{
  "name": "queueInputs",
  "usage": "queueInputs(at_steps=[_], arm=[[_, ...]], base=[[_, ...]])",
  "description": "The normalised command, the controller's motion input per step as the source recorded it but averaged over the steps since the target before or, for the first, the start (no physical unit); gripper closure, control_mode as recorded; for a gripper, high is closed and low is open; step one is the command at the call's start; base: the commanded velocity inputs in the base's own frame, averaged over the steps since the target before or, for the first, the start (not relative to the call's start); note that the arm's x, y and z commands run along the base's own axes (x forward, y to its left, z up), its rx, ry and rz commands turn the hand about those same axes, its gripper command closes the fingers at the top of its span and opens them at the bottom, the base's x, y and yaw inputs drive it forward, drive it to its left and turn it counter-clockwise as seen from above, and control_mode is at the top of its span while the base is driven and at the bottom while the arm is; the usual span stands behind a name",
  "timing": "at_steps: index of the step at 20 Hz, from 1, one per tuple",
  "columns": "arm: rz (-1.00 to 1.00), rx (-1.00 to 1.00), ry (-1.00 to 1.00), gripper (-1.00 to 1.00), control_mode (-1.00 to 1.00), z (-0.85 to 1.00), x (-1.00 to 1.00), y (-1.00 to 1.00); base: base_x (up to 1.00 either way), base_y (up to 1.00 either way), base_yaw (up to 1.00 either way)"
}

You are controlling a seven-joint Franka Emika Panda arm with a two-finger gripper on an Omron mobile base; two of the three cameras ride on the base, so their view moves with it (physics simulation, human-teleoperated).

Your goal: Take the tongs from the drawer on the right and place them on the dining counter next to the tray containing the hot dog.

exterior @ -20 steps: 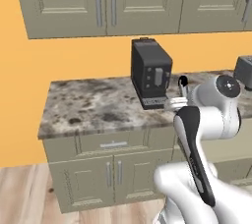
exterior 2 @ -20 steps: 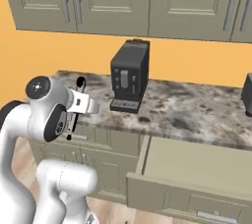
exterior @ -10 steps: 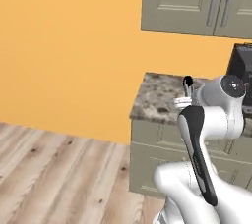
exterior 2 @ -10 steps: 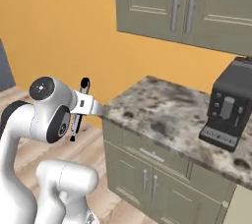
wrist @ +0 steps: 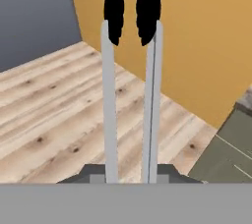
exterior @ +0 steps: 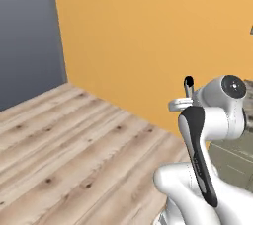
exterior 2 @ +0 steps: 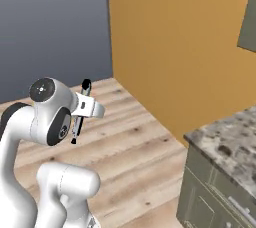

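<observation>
Upright tongs [wrist: 130, 70] — in tool [wrist: 129, 171]

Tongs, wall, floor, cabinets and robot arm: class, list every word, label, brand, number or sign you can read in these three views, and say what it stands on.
None: no readable text on the tongs, orange wall, wooden floor, stone counter, cabinet fronts or gripper, which is shut on the tongs.

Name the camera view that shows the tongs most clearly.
The hand view: the tongs run up the middle, both silver arms and black tips plain, held in the shut pincer. The right base view shows them as a thin, small stick beside the wrist. The left base view shows just a black tip above the arm.
</observation>
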Motion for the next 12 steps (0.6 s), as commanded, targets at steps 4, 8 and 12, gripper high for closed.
queueInputs(at_steps=[4,8,12], arm=[[0.00,0.00,0.00,1.00,1.00,0.00,0.00,0.00],[0.00,0.00,0.00,1.00,1.00,0.00,0.00,0.00],[0.00,0.00,0.00,1.00,1.00,0.00,0.00,0.00]], base=[[0.34,0.50,0.61],[0.89,0.59,0.51],[1.00,0.54,0.34]])
